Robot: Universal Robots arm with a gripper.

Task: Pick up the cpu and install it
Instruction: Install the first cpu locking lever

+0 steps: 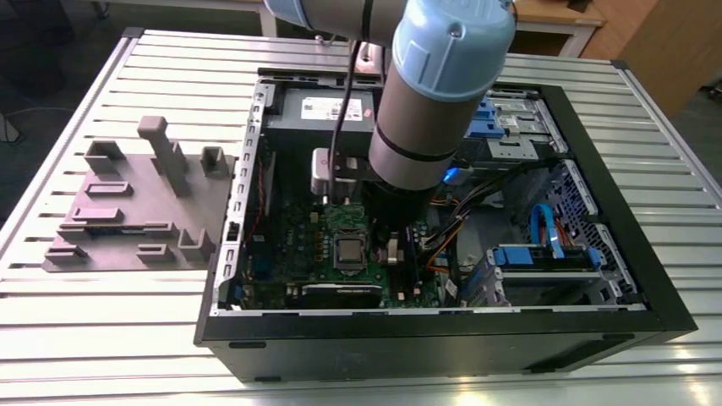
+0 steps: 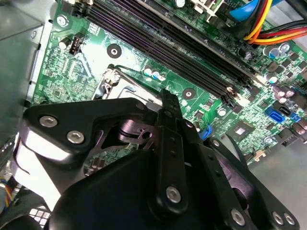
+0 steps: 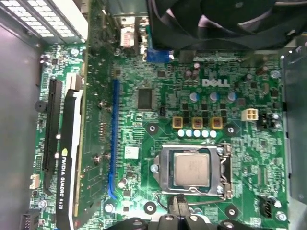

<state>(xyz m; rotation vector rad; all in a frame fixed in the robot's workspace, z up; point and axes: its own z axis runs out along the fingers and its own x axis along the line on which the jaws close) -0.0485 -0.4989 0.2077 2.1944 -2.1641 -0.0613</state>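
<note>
I am hovering my gripper (image 3: 181, 211), fingers shut on nothing, beside the cpu (image 3: 191, 170) lying in its socket (image 3: 165, 189); squareness to that frame matters.

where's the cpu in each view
Exterior view: cpu sits in the socket frame on the green motherboard, beside the arm.
First wrist view: cpu, silver square inside the frame.
Second wrist view: I cannot make it out.
Shared landmark: the socket frame, whose corner shows above the hand.
</note>
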